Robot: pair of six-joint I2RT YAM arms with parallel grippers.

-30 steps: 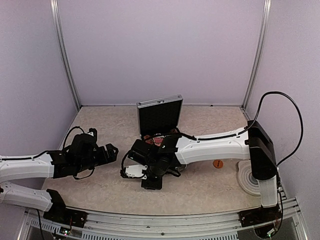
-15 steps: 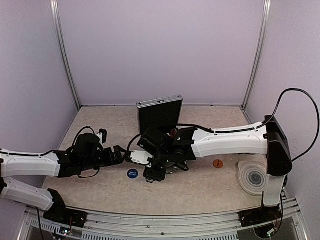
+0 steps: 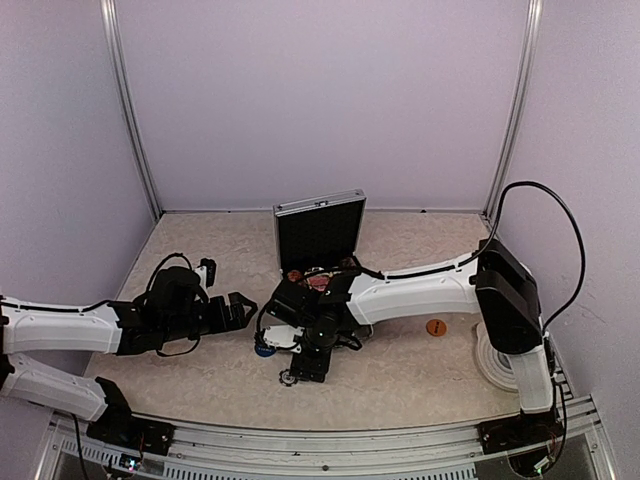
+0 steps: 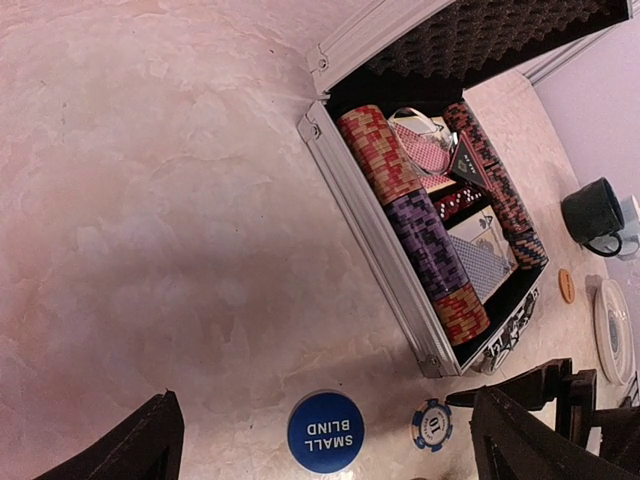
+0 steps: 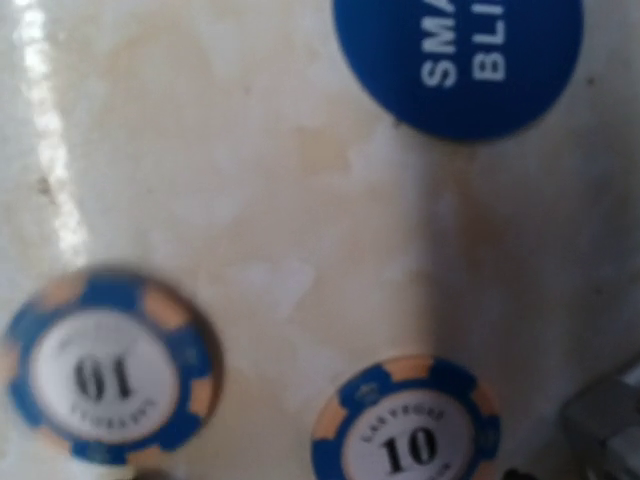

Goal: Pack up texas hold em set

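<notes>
The case (image 4: 358, 230) stands open at the middle of the table (image 3: 420, 375), its lid (image 3: 320, 228) upright on the far side. Inside lie rows of chips (image 4: 425, 240), a red deck (image 4: 425, 155), a blue deck (image 4: 482, 268) and a black triangle (image 4: 468, 168).

On the table just near of the case lies a blue button (image 4: 326, 431) marked SMALL BLIND, with a blue chip (image 4: 432, 424) close beside it. The right wrist view shows this button from close above, along with two blue chips (image 5: 110, 370) marked 10, apart from each other and from the button.

The left gripper (image 3: 238, 308) hangs left of the case with its fingers (image 4: 140, 450) spread wide, facing the button. The right gripper (image 3: 300, 352) points down over the chips, just near of the case; its jaws are spread.

An orange button (image 3: 435, 327) lies right of the case, a dark mug (image 4: 592, 210) beyond it, and a ringed coaster (image 3: 492, 358) at the right edge.
</notes>
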